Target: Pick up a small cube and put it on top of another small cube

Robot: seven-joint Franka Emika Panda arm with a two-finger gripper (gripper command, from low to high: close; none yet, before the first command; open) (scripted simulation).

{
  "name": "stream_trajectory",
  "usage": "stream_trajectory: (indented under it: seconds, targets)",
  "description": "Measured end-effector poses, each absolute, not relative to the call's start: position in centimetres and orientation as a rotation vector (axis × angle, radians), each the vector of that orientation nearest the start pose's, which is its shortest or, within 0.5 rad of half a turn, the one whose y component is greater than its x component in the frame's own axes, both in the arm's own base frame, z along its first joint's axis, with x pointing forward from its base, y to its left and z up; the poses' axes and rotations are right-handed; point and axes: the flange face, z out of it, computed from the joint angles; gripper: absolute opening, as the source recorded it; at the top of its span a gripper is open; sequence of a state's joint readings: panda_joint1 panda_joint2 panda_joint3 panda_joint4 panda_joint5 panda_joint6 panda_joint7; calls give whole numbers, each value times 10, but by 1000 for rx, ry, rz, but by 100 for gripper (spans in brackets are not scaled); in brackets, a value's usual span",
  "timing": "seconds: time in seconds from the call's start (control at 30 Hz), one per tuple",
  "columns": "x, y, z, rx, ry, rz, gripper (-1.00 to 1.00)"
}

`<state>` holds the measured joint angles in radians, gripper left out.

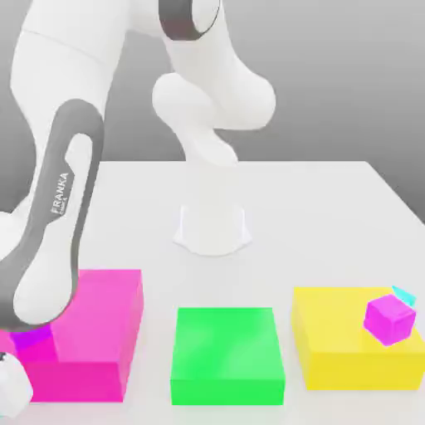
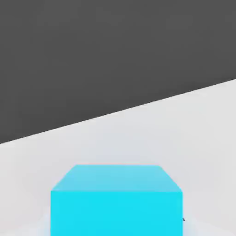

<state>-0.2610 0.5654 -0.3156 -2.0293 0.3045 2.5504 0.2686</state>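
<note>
Claw (image 1: 12,386) at the exterior view's left edge, drawn in narrow; whether it grips anything, cannot tell. Bright cyan cube (image 2: 116,212), smooth-faced, close ahead of the hand in the hand view, pale surface (image 2: 203,138) around it and a dark grey expanse beyond.

Small violet-purple cube (image 1: 31,336) over the large flat hot-pink block (image 1: 100,332), partly hidden by the white-and-grey arm (image 1: 54,216), which also covers part of the block from this side.

Across the white table (image 1: 299,216): flat bright green block (image 1: 226,344) in the middle, well apart from the arm's lower end. Flat yellow block (image 1: 332,332) at the exterior view's right, with a small magenta cube (image 1: 389,320) over it. Sliver of a cyan object (image 1: 405,295) just behind that cube, mostly hidden.
</note>
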Motion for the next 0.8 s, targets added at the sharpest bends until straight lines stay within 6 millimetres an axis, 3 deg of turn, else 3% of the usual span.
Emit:
stream_trajectory:
  seconds: [0.13,0.3,0.53,0.63,0.7,0.73,0.77,0.8]
  targets:
    - [509,-312,208,-2842,1395,36,-100]
    - [499,-286,264,-2871,1396,40,-100]
    - [438,-279,316,-2658,1725,9,-100]
    - [407,-281,324,-2517,1880,2,-100]
    - [397,-289,303,-2473,1929,1,-100]
    - [404,-278,289,-2496,1900,1,-100]
    - [406,-273,275,-2506,1888,1,100]
    - [406,-272,275,-2507,1887,1,100]
